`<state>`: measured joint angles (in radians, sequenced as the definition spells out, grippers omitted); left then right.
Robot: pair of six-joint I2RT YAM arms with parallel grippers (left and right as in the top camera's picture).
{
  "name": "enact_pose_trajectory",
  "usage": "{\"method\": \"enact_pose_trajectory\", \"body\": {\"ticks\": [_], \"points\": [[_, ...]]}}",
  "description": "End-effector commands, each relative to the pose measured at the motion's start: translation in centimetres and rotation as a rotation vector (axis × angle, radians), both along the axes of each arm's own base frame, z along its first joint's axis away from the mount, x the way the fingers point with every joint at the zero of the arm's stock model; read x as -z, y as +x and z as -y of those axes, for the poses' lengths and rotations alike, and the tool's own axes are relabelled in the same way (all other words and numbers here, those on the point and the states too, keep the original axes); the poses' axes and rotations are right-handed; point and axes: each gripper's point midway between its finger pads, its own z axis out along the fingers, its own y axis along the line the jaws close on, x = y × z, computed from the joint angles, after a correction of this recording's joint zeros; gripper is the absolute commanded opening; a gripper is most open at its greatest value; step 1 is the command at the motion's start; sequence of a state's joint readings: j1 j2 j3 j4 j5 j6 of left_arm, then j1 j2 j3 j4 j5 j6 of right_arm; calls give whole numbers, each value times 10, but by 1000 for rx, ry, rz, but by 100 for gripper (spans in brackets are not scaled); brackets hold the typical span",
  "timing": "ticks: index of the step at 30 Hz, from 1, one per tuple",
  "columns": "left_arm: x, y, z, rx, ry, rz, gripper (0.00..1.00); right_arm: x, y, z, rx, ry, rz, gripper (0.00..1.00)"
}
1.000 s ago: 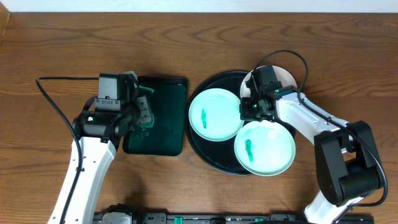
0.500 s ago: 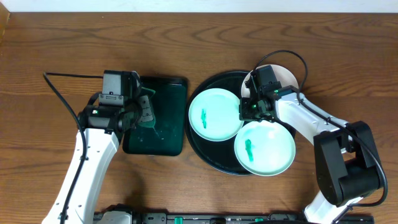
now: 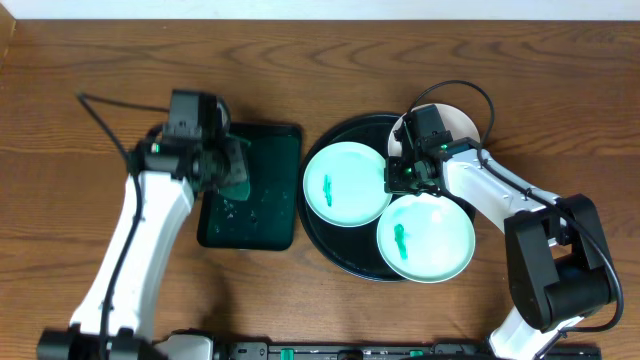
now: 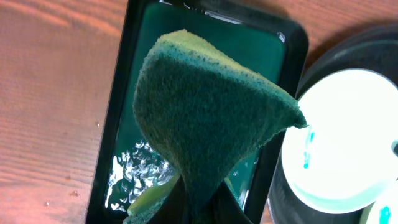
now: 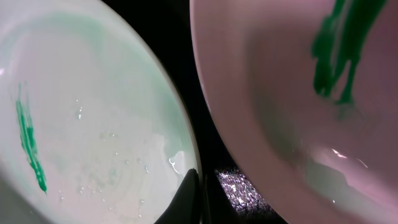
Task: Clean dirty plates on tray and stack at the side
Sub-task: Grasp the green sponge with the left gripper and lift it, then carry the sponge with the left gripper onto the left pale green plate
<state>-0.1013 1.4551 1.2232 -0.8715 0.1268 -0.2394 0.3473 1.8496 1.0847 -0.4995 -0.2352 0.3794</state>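
While the left gripper (image 3: pixel 230 166), pinching a green sponge (image 4: pixel 205 118), is moving farther over the rectangular dark green tray (image 3: pixel 262 228), the right gripper (image 3: pixel 400 180) is now pinching the rim of the left pale-mint round plate (image 3: pixel 345 185) on the large round black glossy tray (image 3: pixel 325 245); scrubbing is probably coming next.

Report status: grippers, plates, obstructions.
Left gripper shut on green scouring sponge over rectangular green tray. Right gripper shut at rim of pale round plate. Smeared plates on round black tray.

Robotics lab setup for sure: a left arm (image 3: pixel 135 250) and right arm (image 3: pixel 495 190) working at a wood-grain surface (image 3: pixel 300 60) (plain brown), black cable (image 3: pixel 462 84) looping loose.
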Motion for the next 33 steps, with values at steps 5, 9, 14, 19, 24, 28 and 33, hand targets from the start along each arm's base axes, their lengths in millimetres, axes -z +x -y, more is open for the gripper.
{"method": "enact_pose_trajectory", "body": {"ticks": [5,9,14,19,24,28,33], "points": [[-4,31,7,-8,1,-22,7,2,-2,-2,-5,1,-4,1],[-2,35,24,-11,-21,-15,7,2,-2,-2,1,2,-7,1],[-7,38,62,-3,-68,22,7,2,-2,-3,0,2,-6,1],[-6,35,114,54,-113,47,7,2,-2,-3,0,2,-6,1],[16,28,155,96,-126,5,7,2,-3,-3,0,2,-7,1],[48,28,170,122,-101,-46,7,2,-3,-3,0,2,-7,1],[69,28,168,85,-86,-96,7,2,-3,-3,0,1,-7,1]]}}
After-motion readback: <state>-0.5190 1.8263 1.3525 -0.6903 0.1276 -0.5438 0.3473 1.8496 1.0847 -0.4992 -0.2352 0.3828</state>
